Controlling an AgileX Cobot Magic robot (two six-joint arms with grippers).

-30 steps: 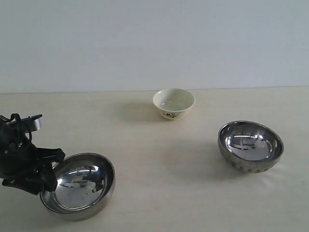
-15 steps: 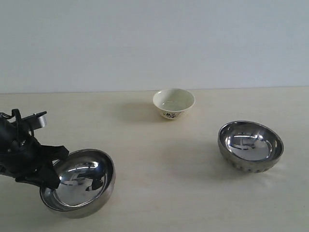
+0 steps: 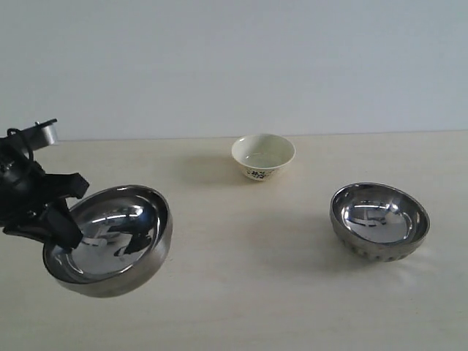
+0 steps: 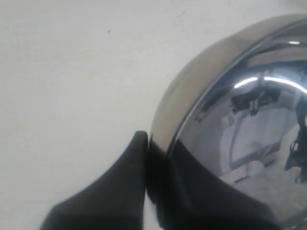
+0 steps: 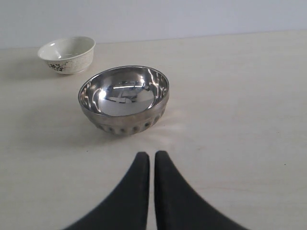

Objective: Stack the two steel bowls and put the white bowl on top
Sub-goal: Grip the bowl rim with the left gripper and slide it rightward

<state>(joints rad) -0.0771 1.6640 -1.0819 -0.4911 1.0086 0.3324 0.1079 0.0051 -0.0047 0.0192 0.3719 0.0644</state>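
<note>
A smooth steel bowl (image 3: 110, 238) hangs tilted above the table at the left of the exterior view, my left gripper (image 3: 64, 219) shut on its rim. In the left wrist view the gripper (image 4: 156, 158) pinches that rim, one finger outside and one inside the bowl (image 4: 230, 120). The ribbed steel bowl (image 3: 379, 221) sits upright on the table at the right, also seen in the right wrist view (image 5: 124, 98). The white bowl (image 3: 263, 156) with its dark floral pattern stands at the back middle (image 5: 67, 54). My right gripper (image 5: 152, 158) is shut on nothing, a little short of the ribbed bowl.
A pale wooden table (image 3: 248, 292) carries everything, with a plain white wall (image 3: 234, 66) behind its far edge. Bare tabletop lies between the lifted bowl and the ribbed bowl.
My left gripper has lifted the smooth steel bowl off the table and tilted it, rising and shifting slightly left. The ribbed bowl and white bowl have not moved.
</note>
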